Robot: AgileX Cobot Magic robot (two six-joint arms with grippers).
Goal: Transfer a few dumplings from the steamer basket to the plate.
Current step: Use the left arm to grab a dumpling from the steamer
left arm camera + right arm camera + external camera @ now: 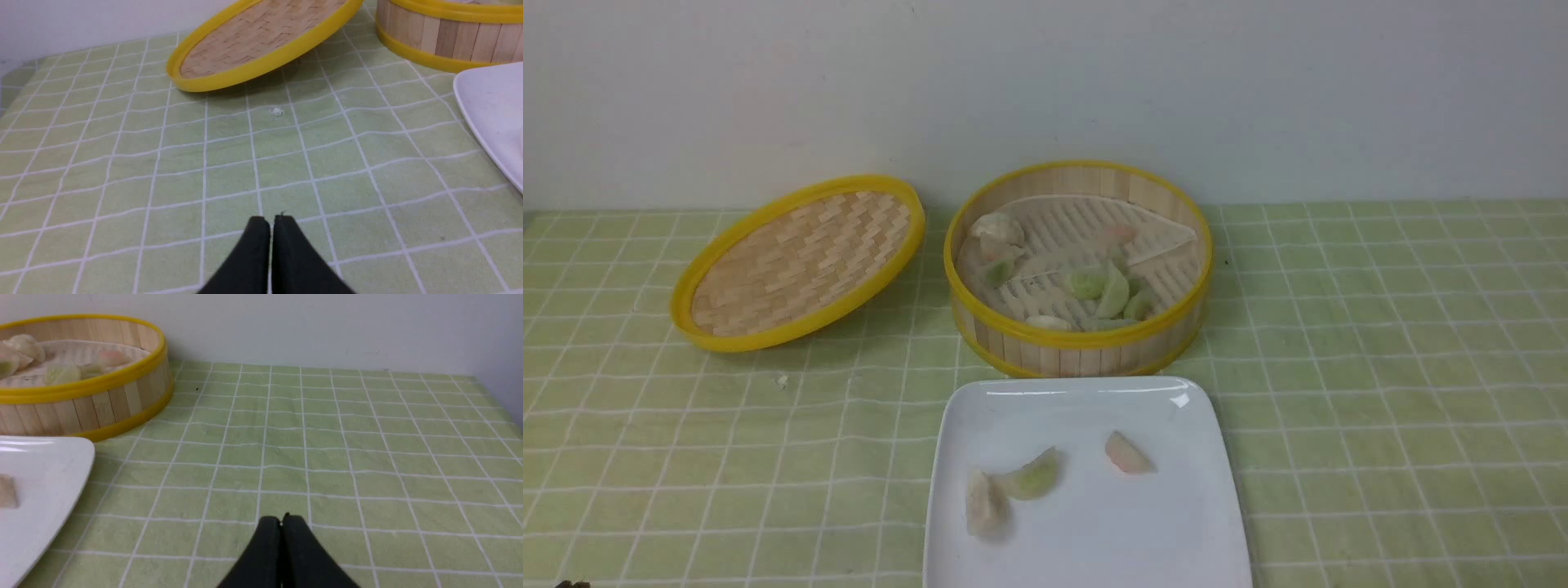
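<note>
Front view: at six o'clock from the steamer, the plate's pink dumpling looks soft, slippery; I'd pinch its thick middle. Both my fingers are closed, empty.

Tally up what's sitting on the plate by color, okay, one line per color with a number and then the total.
On the plate:
Whitish dumpling: 1
Pale green dumpling: 1
Pink-orange dumpling: 1
Total: 3
</note>
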